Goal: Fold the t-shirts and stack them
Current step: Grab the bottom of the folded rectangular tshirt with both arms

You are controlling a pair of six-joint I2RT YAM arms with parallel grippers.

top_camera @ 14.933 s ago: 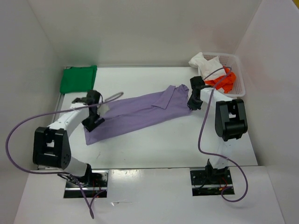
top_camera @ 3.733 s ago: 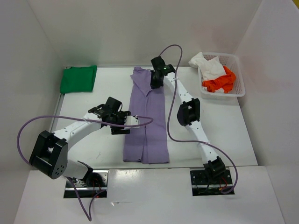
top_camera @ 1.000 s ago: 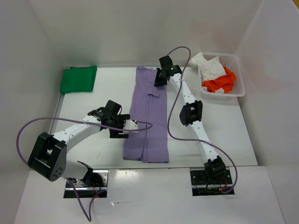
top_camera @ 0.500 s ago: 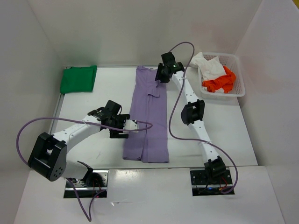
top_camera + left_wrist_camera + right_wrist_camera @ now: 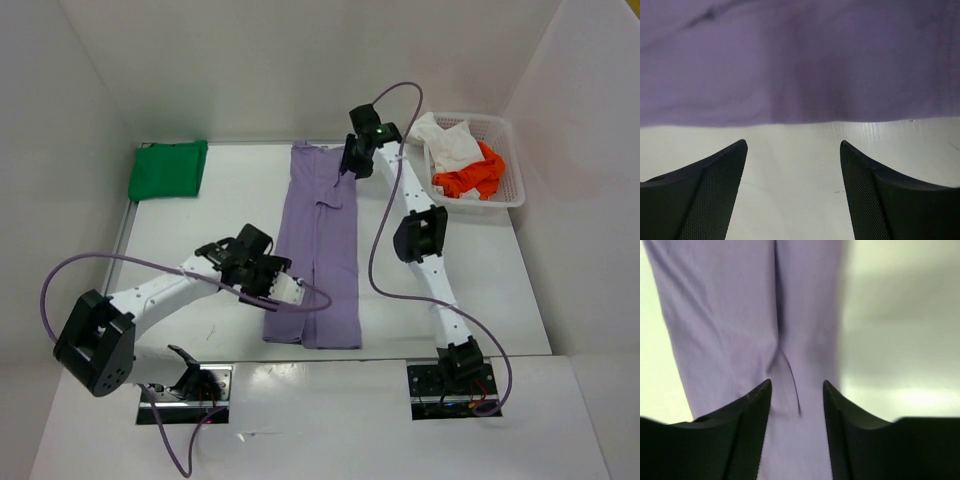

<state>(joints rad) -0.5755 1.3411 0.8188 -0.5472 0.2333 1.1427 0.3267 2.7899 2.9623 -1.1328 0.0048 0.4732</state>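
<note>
The lavender-purple t-shirt (image 5: 320, 245) lies on the table folded into a long narrow strip running from the back to the near edge. My left gripper (image 5: 285, 292) is open and empty beside the strip's left edge near its lower end; the left wrist view shows its fingers (image 5: 715, 190) over bare table with the purple cloth (image 5: 800, 60) just ahead. My right gripper (image 5: 352, 165) is open and empty above the strip's far right corner; the purple cloth (image 5: 755, 315) lies below it. A folded green t-shirt (image 5: 167, 168) lies at the back left. The white t-shirt (image 5: 447, 141) and orange-red t-shirt (image 5: 470, 177) are in the basket.
A white plastic mesh basket (image 5: 512, 178) stands at the back right by the wall. White walls enclose the table on three sides. Purple cables loop from both arms over the table.
My left gripper has moved down and to the right along the strip's left edge. My right gripper has lifted and drawn slightly right at the strip's far end. The purple shirt lies unchanged.
</note>
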